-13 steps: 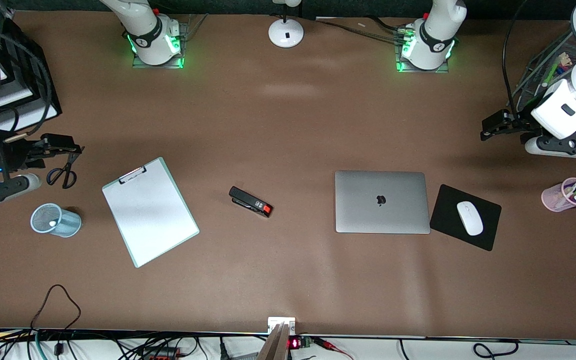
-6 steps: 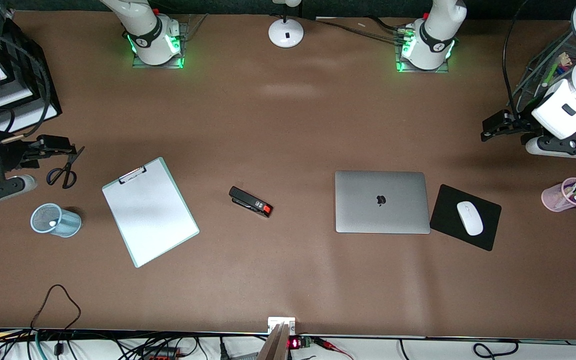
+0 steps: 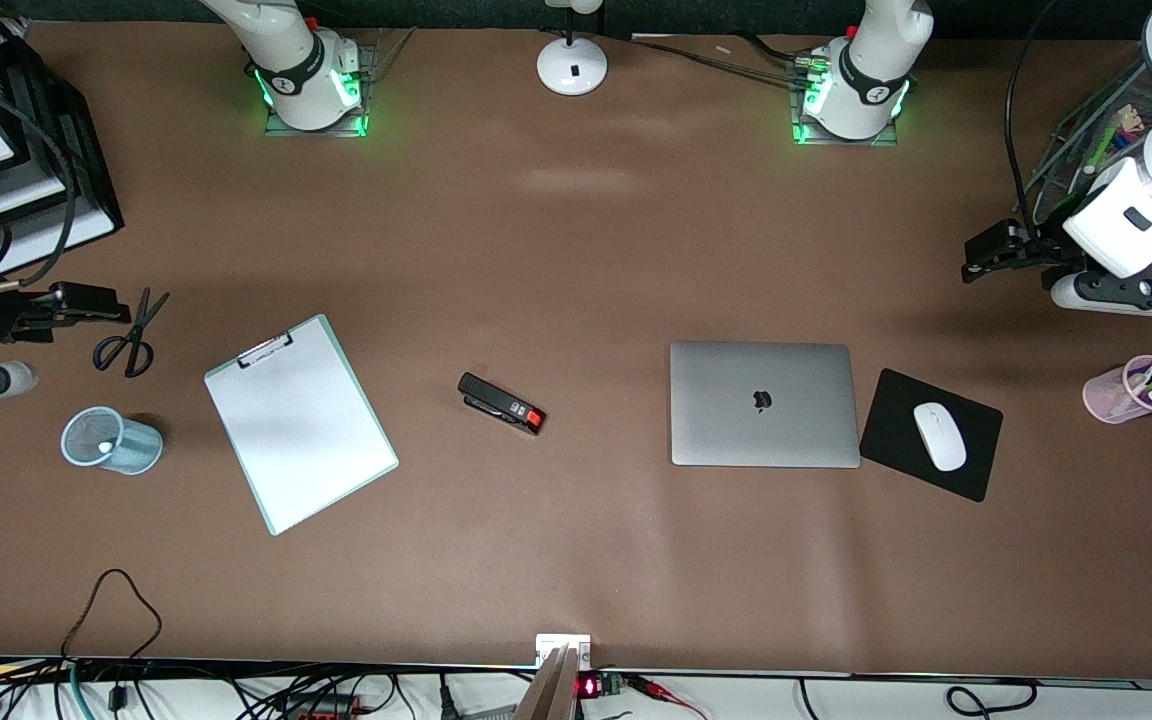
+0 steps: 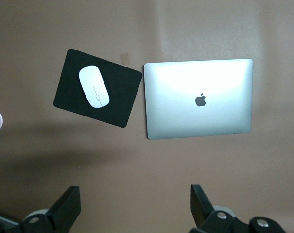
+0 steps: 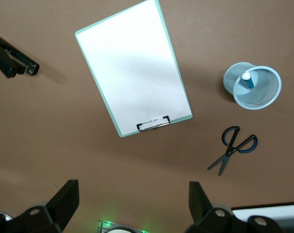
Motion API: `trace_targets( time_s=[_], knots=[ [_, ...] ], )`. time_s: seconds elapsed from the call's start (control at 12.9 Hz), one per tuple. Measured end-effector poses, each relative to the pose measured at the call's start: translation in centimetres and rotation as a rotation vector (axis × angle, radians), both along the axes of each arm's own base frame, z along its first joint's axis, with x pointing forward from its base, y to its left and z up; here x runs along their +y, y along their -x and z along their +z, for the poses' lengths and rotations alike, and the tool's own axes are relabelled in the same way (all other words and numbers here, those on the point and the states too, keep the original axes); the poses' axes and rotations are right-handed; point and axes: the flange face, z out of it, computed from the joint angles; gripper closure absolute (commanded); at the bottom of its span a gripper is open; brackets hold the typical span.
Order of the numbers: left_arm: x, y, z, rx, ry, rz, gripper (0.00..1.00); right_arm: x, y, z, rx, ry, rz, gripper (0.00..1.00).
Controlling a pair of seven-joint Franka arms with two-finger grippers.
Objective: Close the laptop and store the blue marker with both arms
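The silver-grey laptop (image 3: 764,403) lies closed on the table, lid up with its apple logo showing; it also shows in the left wrist view (image 4: 199,98). The blue marker (image 3: 105,446) stands in a light-blue mesh cup (image 3: 131,450), white tip up; the right wrist view shows it (image 5: 246,80) inside the cup (image 5: 263,90). My right gripper (image 3: 106,303) is open and empty in the air beside the scissors (image 3: 128,340); its fingers (image 5: 64,196) stand wide apart. My left gripper (image 3: 981,258) is open and empty over bare table at the left arm's end, with wide-spread fingers (image 4: 69,204).
A clipboard (image 3: 298,423) and a black stapler (image 3: 501,403) lie mid-table. A black mouse pad (image 3: 896,420) with a white mouse (image 3: 939,436) lies beside the laptop. A pink cup of pens (image 3: 1131,390), a wire basket (image 3: 1086,150), a black paper rack (image 3: 56,170) and a lamp base (image 3: 572,66) stand at the edges.
My right gripper has drawn back from the scissors toward the right arm's end of the table. The left arm, the laptop and the marker have not moved.
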Motion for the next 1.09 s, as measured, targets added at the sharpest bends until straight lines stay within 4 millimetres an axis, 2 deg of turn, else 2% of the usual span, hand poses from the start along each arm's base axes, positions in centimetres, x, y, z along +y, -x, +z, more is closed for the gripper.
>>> trace_targets(
  time_s=[0.08, 0.23, 0.39, 1.09],
  knots=[
    [0.0, 0.0, 0.0, 0.0, 0.0, 0.0, 0.0, -0.5, 0.0, 0.9, -0.024, 0.009, -0.024, 0.0],
    [0.0, 0.0, 0.0, -0.001, 0.0, -0.003, 0.0, -1.5, 0.7, 4.0, -0.082, 0.026, -0.097, 0.0],
    [0.0, 0.0, 0.1, -0.002, 0.0, -0.005, 0.0, -1.6, 1.3, 6.4, -0.144, 0.037, -0.156, 0.0],
    [-0.1, -0.6, 0.2, -0.008, 0.001, -0.008, 0.0, -1.4, 0.8, 6.7, -0.181, 0.075, -0.187, 0.0]
  ],
)
